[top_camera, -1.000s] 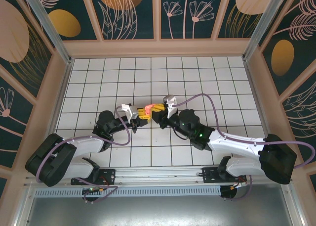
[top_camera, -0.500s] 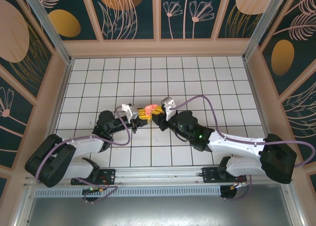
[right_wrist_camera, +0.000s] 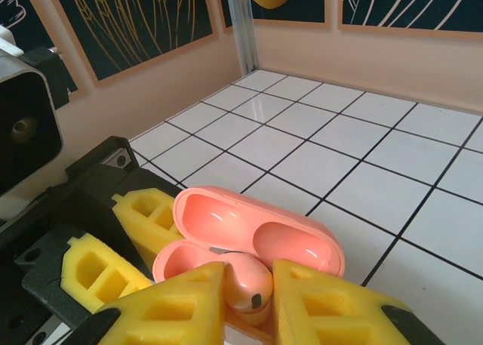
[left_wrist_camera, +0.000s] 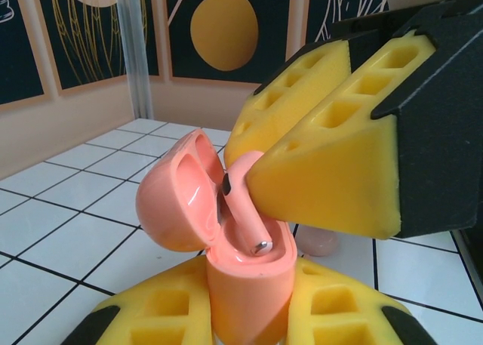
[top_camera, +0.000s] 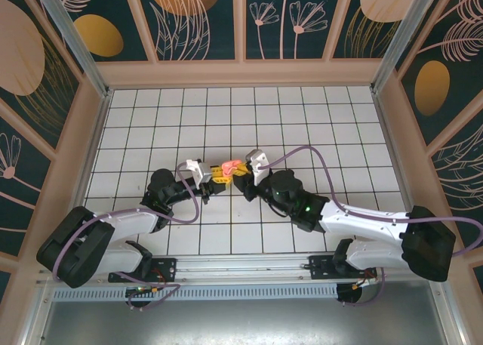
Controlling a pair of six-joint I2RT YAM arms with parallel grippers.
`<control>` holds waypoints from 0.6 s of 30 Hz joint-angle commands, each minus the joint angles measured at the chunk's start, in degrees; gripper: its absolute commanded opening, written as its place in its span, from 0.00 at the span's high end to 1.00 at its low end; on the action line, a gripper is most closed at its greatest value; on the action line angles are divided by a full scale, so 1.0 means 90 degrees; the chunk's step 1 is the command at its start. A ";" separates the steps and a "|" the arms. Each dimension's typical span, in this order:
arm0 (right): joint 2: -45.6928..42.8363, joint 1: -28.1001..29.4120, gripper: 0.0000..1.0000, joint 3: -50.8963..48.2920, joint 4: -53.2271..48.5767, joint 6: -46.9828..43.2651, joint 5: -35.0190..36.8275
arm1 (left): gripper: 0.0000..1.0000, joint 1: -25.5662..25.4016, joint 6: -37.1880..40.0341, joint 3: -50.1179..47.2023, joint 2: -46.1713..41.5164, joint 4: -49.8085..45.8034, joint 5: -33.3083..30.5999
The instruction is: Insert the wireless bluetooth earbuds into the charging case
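Earbud (right_wrist_camera: 250,281) sitting at the mouth of the charging case (left_wrist_camera: 250,288), both grippers closed on their loads

Left gripper (top_camera: 214,174) is clamping the coral case by its lower body between its yellow foam pads (left_wrist_camera: 161,309), and the case is standing upright out of its fingertips. The lid (left_wrist_camera: 176,203) is hanging open on the side facing away from the right gripper (top_camera: 240,168). That gripper is pinching the small salmon-pink earbud between its own yellow fingertips (right_wrist_camera: 183,303), right at their very ends. The two sets of fingers are almost meeting over the white tiled floor (right_wrist_camera: 355,171). From the left wrist view, the earbud's stem is reaching down from the right gripper's tips into the case's open top, its metallic end showing just inside the rim
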 commanded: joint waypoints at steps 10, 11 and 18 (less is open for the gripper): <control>-0.0569 0.0015 0.80 0.0174 -0.0524 -0.0359 0.0027 | 0.85 -0.0010 0.0128 0.0094 -0.0093 -0.0085 -0.0213; -0.0605 -0.0007 0.80 0.0199 -0.0620 -0.0388 -0.0011 | 0.85 -0.0018 0.0132 0.0094 -0.0088 -0.0155 -0.0271; -0.0856 -0.0349 0.80 0.0589 -0.2288 -0.0627 -0.0433 | 0.85 -0.0018 0.0029 -0.0096 -0.0239 -0.0637 -0.0745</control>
